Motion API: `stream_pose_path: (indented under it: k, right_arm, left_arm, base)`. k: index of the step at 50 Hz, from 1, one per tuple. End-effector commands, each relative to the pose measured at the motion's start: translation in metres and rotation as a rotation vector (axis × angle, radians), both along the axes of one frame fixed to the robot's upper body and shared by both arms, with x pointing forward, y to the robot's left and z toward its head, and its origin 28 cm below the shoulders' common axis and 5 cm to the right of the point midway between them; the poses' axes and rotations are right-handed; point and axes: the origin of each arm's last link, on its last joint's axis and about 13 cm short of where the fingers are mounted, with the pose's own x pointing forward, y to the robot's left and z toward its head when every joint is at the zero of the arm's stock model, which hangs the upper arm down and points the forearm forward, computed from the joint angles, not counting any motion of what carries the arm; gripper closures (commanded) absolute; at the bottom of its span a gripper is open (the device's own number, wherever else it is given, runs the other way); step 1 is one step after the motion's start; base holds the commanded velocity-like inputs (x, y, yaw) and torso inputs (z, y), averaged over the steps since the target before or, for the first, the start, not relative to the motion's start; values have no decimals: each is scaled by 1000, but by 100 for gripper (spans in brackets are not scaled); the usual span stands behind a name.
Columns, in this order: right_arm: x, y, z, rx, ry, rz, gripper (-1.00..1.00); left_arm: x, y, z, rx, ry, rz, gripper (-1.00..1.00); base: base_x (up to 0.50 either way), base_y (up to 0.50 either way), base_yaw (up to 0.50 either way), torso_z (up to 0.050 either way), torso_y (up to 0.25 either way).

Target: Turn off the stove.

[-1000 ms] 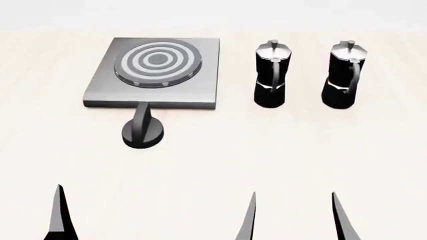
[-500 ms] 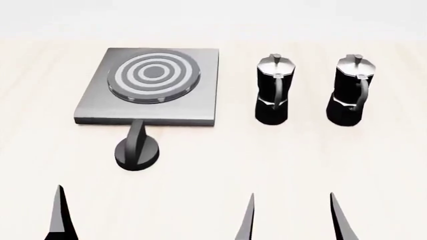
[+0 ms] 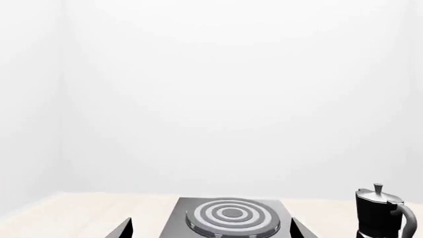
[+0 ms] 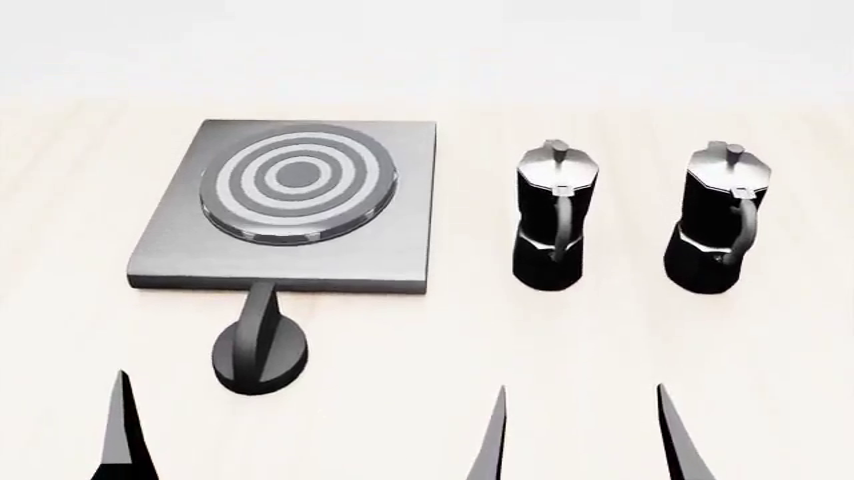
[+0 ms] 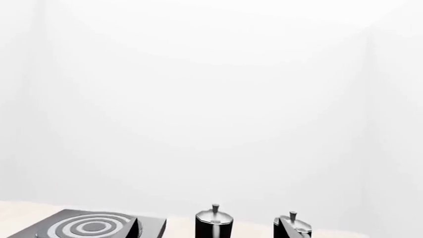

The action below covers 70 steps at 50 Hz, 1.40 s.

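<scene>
The flat brushed-grey stove (image 4: 287, 215) sits toward the pale surface's (image 4: 427, 350) far-left corner, its black ridged knob (image 4: 260, 350) nearer. Both claws stand open, empty. An off-centre grasp could slip off the knob.

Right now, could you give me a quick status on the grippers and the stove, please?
Both grippers open, empty, short of the table's things. Stove untouched, knob at its near edge. Two moka pots off to the right, knob unobstructed.

Pale wood table (image 4: 641, 340): stove (image 4: 387, 215), knob (image 4: 259, 352), two moka pots (image 4: 557, 225).
</scene>
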Motion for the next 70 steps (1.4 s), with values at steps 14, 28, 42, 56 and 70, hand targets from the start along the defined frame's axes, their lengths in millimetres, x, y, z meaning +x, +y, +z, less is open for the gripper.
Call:
stream_pose_path:
  k: [14, 28, 42, 56, 70]
  right_arm:
    - [0, -1, 0, -9, -4, -7, -100]
    - [0, -1, -1, -11, -3, -6, -100]
    - [0, -1, 0, -11, -3, -7, -100]
    - [0, -1, -1, -11, 1, -5, -100]
    - [1, 0, -2, -32, 11, -2, -100]
  left_arm:
    - [0, 1, 2, 5, -16, 4, -100]
    - [0, 2, 2, 4, -13, 5, -100]
    - [0, 2, 1, 3, -10, 5, -100]
    - [0, 1, 1, 3, -7, 2, -100]
    - [0, 1, 0, 7, -7, 3, -100]
  base:
    - [205, 0, 0, 0, 0]
    - [206, 0, 0, 0, 0]
    - [207, 0, 0, 0, 0]
    - [206, 0, 0, 0, 1]
    - [108, 0, 0, 0, 0]
